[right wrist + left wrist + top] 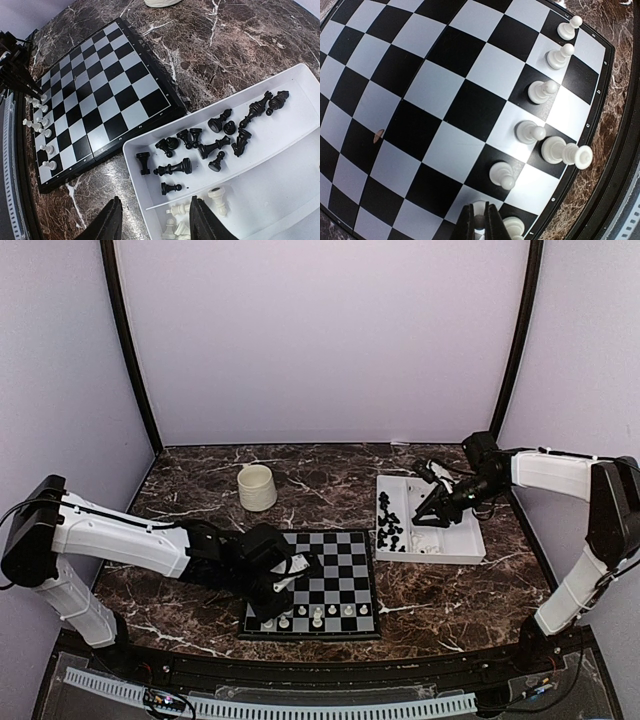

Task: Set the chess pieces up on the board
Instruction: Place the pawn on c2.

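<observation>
The left arm (120,540) reaches low from the table's 9 o'clock side across to the board (340,570). Its wrist is bent down over the board's 7 o'clock corner. In the left wrist view, the left gripper (480,216) is clenched on a small white piece (479,205), which it holds just above a square close to the near edge.

The right arm (560,475) stretches toward 12 o'clock and folds back so that its wrist hangs over the tray (290,150). The right gripper (155,202) is released. Its fingers (112,222) are spread above the tray and touch nothing.

Tiny marks run along the board's rim, too small to read.

The board lies at 6 o'clock on the marble table (200,490). A row of white pawns (530,132) stands along its near side, with a taller white piece (565,151) beside them on the edge rank.

The white tray sits at the board's 2 o'clock, apart from it. One compartment holds the black pieces (172,167), most of them lying on their sides. The next compartment holds a few white pieces (218,199) heaped near the fingers.

A cream cup (257,488) stands upright at the board's 11 o'clock. Its inside can be seen.
</observation>
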